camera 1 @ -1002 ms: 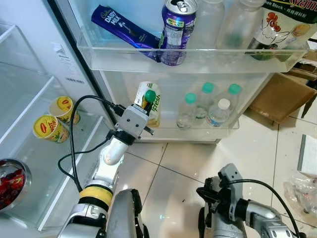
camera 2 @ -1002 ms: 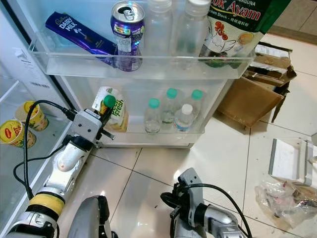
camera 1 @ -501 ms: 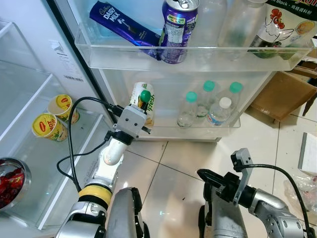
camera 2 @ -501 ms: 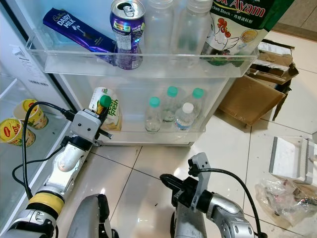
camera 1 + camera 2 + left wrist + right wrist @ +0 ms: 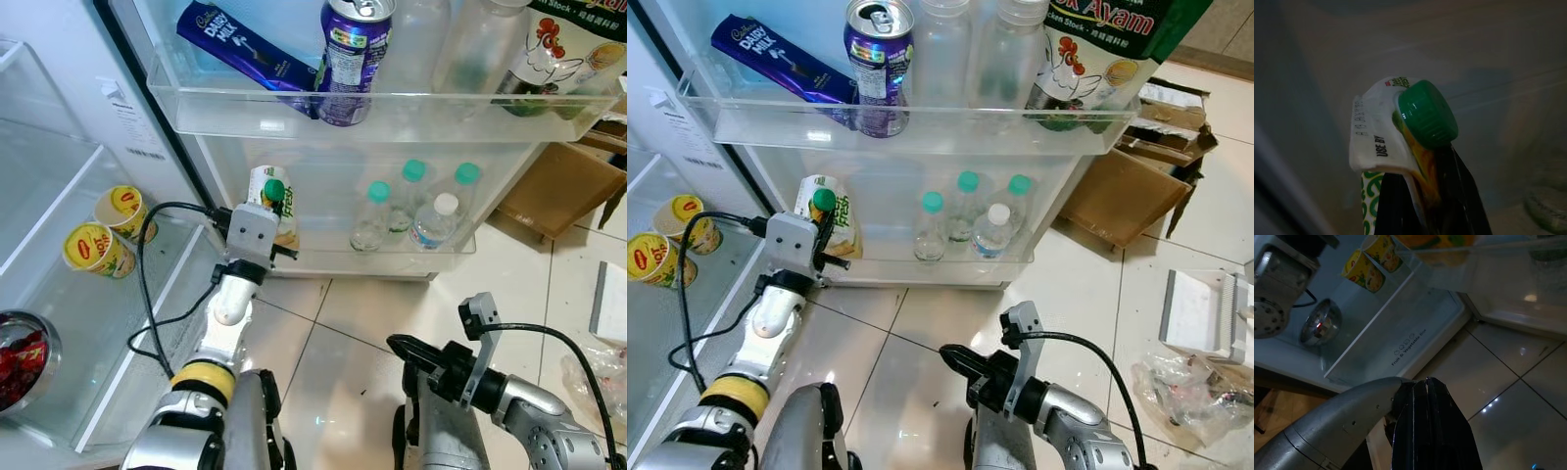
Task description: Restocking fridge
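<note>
The left pincer (image 5: 823, 233) is clamped on the juice carton (image 5: 271, 204), at the door's lower shelf (image 5: 392, 259), nine o'clock end. The carton looks soft, fairly light; grip just below the cap. The right pincer (image 5: 1422, 431) hangs closed, empty.

One green-capped juice carton (image 5: 272, 201) is sitting at the centre-left of the frame. Three green-capped water bottles (image 5: 370, 217) and one white-capped bottle (image 5: 434, 221) are standing right of centre. Along the top, one chocolate bar (image 5: 245, 57), one purple can (image 5: 346, 61), two clear bottles (image 5: 470, 49) and one stock pack (image 5: 558, 49) are showing. Two yellow cups (image 5: 96, 251) are standing at the left edge.
</note>
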Motion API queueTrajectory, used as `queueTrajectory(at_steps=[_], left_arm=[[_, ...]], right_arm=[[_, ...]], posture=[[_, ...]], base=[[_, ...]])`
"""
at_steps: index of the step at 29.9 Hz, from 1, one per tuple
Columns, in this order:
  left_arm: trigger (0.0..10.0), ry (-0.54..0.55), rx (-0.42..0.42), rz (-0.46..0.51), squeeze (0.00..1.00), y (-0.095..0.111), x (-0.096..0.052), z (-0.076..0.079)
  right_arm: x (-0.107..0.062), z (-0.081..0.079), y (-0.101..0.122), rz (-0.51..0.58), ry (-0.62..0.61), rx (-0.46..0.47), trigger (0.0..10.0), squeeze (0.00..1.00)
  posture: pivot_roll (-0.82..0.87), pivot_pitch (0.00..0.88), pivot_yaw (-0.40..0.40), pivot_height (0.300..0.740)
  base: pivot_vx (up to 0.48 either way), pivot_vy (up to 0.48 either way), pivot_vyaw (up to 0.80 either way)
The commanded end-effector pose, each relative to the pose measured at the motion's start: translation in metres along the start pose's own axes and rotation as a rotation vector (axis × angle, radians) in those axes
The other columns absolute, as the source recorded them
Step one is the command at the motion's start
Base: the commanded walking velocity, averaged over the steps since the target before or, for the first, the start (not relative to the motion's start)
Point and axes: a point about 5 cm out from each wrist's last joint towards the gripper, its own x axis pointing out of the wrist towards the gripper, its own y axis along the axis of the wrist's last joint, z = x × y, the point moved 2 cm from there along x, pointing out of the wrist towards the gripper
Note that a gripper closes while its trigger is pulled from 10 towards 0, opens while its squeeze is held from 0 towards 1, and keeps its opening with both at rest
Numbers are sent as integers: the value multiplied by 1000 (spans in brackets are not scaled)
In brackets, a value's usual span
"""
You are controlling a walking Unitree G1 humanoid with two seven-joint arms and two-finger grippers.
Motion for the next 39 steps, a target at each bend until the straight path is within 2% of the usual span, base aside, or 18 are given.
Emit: queueTrajectory(at_steps=[1, 5, 13, 28, 29, 31, 32, 35, 39], left_arm=[[10000, -40, -67, -64, 0, -12, -7, 17], [10000, -70, -97, -69, 0, -13, -6, 29], [10000, -124, -141, -68, 0, -13, -7, 42], [10000, -290, -120, -104, 0, -21, -17, 69], [10000, -295, -114, -107, 620, -21, -18, 69], [10000, -296, -112, -108, 620, -21, -18, 69], [10000, -296, -108, -108, 1000, -21, -17, 69], [10000, -294, -97, -93, 1000, -19, -15, 69], [10000, -248, -72, -55, 1000, -12, -9, 56]], right_arm=[[-2, -3, -8, -20, -1, 25, 10000, 0], [-2, -4, -6, -19, -8, 28, 10000, 0], [-2, -4, -5, -17, -15, 28, 10000, 0], [-1, -4, -4, -10, -25, 29, 10000, 0], [-1, -4, -4, -10, -25, 29, 10000, 0], [-1, -3, -4, -10, -25, 28, 10000, 0], [-1, -4, -4, -9, -25, 28, 10000, 0], [-1, -4, -4, -9, -25, 27, 10000, 0], [-1, -4, -3, -8, -23, 26, 10000, 0]], posture=[[-170, 463, 17, 555], [-171, 463, 22, 555], [-167, 461, 26, 555], [-163, 461, 32, 555], [-163, 461, 32, 555], [-163, 461, 32, 555], [-163, 461, 32, 555], [-165, 458, 33, 555], [-164, 455, 33, 555]], base=[[0, 0, 0], [0, 0, 0], [0, 0, 0], [0, 0, 0], [0, 0, 0], [0, 0, 0], [0, 0, 0], [0, 0, 0], [0, 0, 0]])
